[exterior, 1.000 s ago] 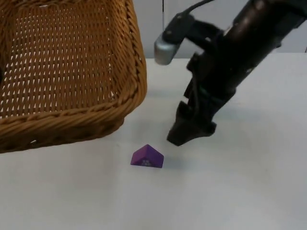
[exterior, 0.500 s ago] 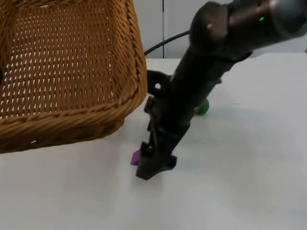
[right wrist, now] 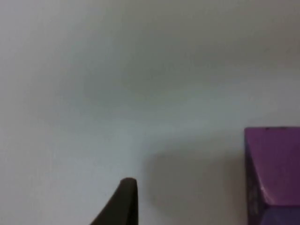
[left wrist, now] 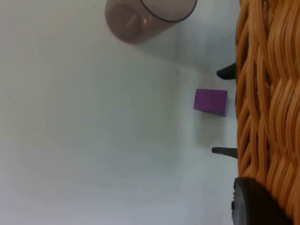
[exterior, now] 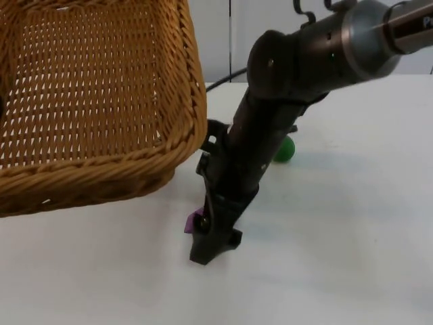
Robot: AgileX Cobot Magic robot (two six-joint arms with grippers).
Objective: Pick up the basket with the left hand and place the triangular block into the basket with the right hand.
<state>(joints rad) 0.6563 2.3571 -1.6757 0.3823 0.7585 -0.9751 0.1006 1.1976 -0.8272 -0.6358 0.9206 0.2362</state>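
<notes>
Top view: the wicker basket (exterior: 95,101) hangs tilted above the white desk (exterior: 352,257), its rim toward the camera, so the lift by the left arm looks done; the left gripper itself is out of sight here. The right gripper (exterior: 215,245) is down at the desk surface, right over the purple triangular block (exterior: 193,221), of which just a sliver peeks out beside the arm. A green ball (exterior: 285,149) lies behind the arm, well apart from the block.

Left wrist view: the basket's woven wall stands close alongside, and the block (left wrist: 211,101) sits on the desk between two dark tips, which I take to be the right gripper's fingers, spread apart and straddling it. A grey translucent cup (left wrist: 143,14) stands farther off. The left gripper is closed on the rim.

Right wrist view: the block (right wrist: 273,176) lies just beside one black fingertip (right wrist: 123,201), not touching.

The step in hand is the grasp. Next, the fingers should close squarely on the block's faces, then lift it toward the basket.
</notes>
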